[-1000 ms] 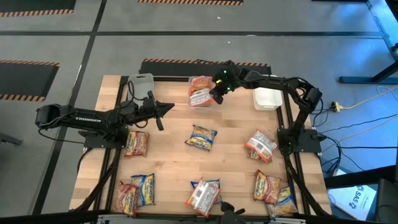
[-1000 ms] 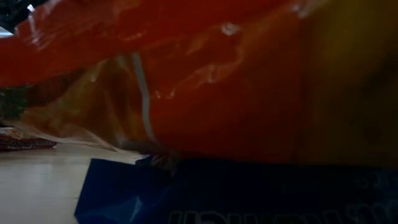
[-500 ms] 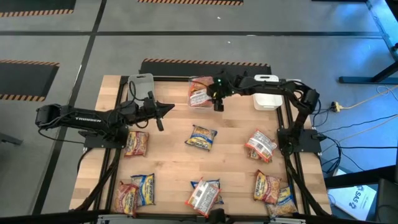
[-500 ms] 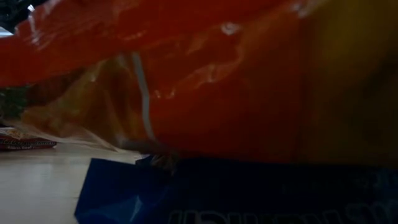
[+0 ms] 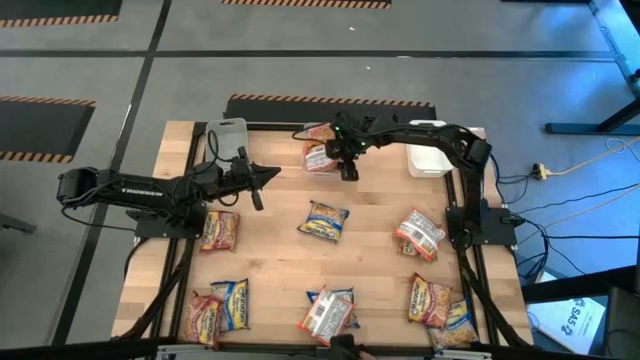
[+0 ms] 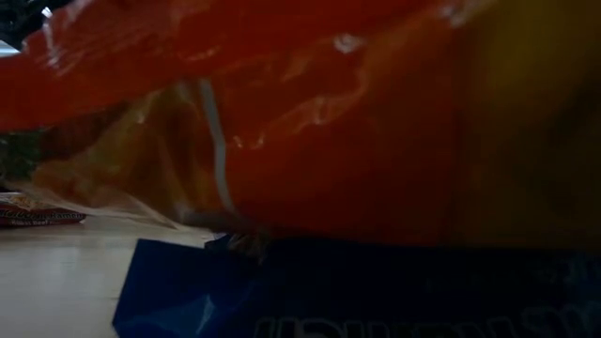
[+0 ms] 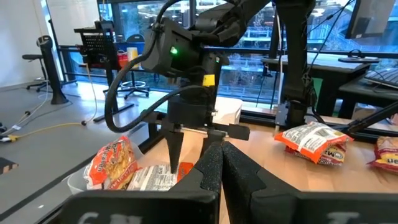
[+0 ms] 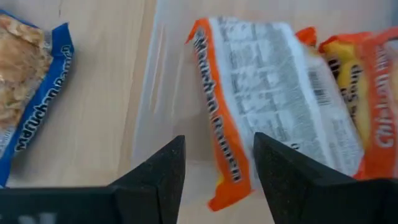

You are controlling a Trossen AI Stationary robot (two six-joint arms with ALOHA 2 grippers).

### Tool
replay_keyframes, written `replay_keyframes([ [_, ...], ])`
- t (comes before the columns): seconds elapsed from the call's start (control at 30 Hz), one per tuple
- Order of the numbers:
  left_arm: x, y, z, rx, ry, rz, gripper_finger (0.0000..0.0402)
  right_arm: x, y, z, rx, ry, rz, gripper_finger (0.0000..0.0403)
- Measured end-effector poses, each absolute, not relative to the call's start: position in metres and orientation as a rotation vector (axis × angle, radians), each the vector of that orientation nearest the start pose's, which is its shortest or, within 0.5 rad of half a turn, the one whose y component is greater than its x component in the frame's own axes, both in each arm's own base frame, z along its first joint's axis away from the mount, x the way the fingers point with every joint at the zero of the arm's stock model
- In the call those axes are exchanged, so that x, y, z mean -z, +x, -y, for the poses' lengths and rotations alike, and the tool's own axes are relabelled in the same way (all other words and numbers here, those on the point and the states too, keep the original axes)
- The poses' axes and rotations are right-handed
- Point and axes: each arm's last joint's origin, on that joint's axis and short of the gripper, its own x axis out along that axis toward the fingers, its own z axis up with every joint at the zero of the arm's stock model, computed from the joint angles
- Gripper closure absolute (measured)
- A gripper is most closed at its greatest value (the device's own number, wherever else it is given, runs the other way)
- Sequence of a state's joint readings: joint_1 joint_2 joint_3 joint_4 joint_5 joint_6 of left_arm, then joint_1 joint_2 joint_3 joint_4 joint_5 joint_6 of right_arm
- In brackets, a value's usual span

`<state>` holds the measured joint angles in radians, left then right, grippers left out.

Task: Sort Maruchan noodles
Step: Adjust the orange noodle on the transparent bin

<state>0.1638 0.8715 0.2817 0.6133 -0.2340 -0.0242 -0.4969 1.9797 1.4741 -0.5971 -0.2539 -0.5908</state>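
Right gripper (image 5: 346,168) hung with its fingers spread and empty at the near rim of the clear bin (image 5: 309,166), which stood at the far edge of the desk (image 5: 375,240). Inside that bin lay two orange packets (image 8: 280,99), one turned printed back up and one face up, side by side and touching; their long axes ran roughly along the line of the gripper's fingers. The white bin (image 5: 430,160) stood well apart from the clear bin, on the right arm's side; its contents could not be made out. A grey bin (image 5: 228,135) stood beyond the left gripper (image 5: 262,176), whose fingers were pressed together and which waited near the clear bin. The nearest unsorted noodle packet was the blue-and-yellow packet (image 5: 324,220), lying loose on the desk toward the near edge from the clear bin, long axis probably slanted across the desk. It lay between both arms, slightly nearer the right gripper. The remaining packets were scattered farther toward the near edge.
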Motion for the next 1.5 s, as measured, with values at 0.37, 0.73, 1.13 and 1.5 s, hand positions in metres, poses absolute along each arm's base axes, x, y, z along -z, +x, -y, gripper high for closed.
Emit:
replay_keyframes([
  [0.37,-0.221,0.179,-0.036,-0.398,-0.024,0.028,0.0401,-0.182,0.364,0.193,-0.046,-0.269,-1.105,0.0238],
  [0.73,-0.221,0.179,-0.036,-0.398,-0.024,0.029,0.0401,-0.163,0.366,0.196,-0.047,-0.296,-1.170,0.0314],
  [1.13,-0.222,0.179,-0.036,-0.398,-0.024,0.031,0.0401,-0.163,0.369,0.191,-0.070,-0.366,-1.174,0.0401],
  [1.5,-0.222,0.179,-0.037,-0.398,-0.024,0.037,0.0401,-0.199,0.362,0.184,-0.058,-0.351,-1.082,0.0403],
])
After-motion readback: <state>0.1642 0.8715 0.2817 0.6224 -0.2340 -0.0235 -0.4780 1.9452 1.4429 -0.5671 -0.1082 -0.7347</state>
